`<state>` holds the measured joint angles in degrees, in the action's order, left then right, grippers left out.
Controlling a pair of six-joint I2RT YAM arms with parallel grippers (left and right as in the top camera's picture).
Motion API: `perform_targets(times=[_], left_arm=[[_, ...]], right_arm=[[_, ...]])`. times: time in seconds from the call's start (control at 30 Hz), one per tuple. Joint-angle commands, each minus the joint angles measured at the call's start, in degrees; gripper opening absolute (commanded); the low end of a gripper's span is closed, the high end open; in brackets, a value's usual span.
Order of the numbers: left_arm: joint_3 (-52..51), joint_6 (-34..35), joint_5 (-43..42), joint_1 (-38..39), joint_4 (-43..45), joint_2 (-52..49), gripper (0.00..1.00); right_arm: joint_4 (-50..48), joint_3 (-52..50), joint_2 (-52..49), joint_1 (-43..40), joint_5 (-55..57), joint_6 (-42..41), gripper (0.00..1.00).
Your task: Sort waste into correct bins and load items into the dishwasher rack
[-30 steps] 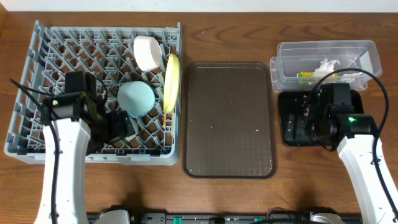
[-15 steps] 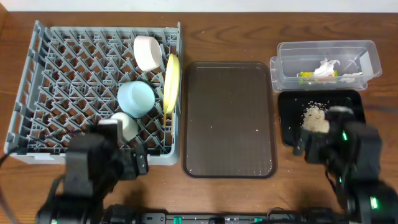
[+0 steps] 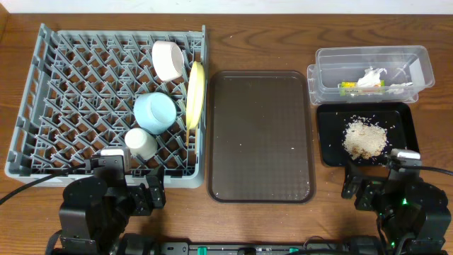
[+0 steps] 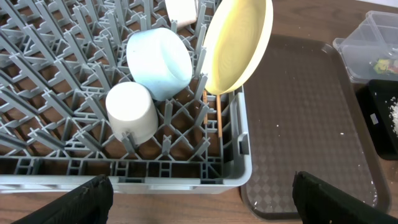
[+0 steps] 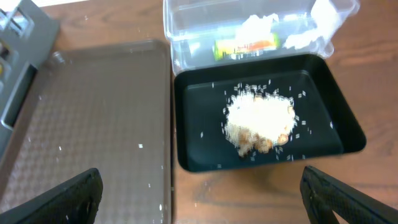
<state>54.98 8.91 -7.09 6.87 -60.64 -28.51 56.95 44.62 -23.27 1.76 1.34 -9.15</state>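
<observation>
**Both grippers low in frame, wide open, holding nothing**

Overhead: dishwasher rack (image 3: 71, 85) fills upper left. All dishes sit in its right part.
- White bowl (image 3: 168, 60): top of rack, on its side.
- Yellow plate (image 3: 195, 93): on edge along rack's right wall.
- Light blue bowl (image 3: 156, 112): tilted, just left of plate.
- Small white cup (image 3: 141, 143): below-left of blue bowl, right beside it.
- Chopsticks (image 4: 218, 118): clear in left wrist view only, down in rack under plate's lower rim, by right wall.

Brown serving tray (image 3: 260, 134): centre frame, few pale specks on it.

Clear tub (image 3: 425, 71): upper right, w/ crumpled tissue (image 3: 371, 76) and yellow-green wrapper (image 3: 350, 87) inside. Black tray (image 3: 331, 145): directly below tub. Rice scraps (image 3: 365, 138) are heaped mid-tray, w/ loose grains around.

Left gripper (image 4: 200, 186): fingers at bottom corners of wrist view, spread wide, nothing between, over rack's lower wall. Right gripper (image 5: 200, 177): same, jaws far apart, empty, over lower edges of black tray and brown tray.
</observation>
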Motion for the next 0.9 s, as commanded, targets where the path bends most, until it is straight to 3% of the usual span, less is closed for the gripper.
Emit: perform_targets(times=[0.0,0.63,0.87], left_arm=[[-0.4,-1.0,0.5,0.2,-0.1,0.2,0.93],[-0.4,-1.0,0.5,0.2,-0.1,0.2,0.94],[-0.4,-1.0,0.5,0.2,-0.1,0.2,0.94]], right_arm=[[1.8,-0.5,0.2,0.3,0.8,-0.2,0.99],[8.8,-1.0,2.0,0.8,0.8,-0.2,0.99],[-0.2,-7.1,11.5,4.7,0.6,0.8,0.99]])
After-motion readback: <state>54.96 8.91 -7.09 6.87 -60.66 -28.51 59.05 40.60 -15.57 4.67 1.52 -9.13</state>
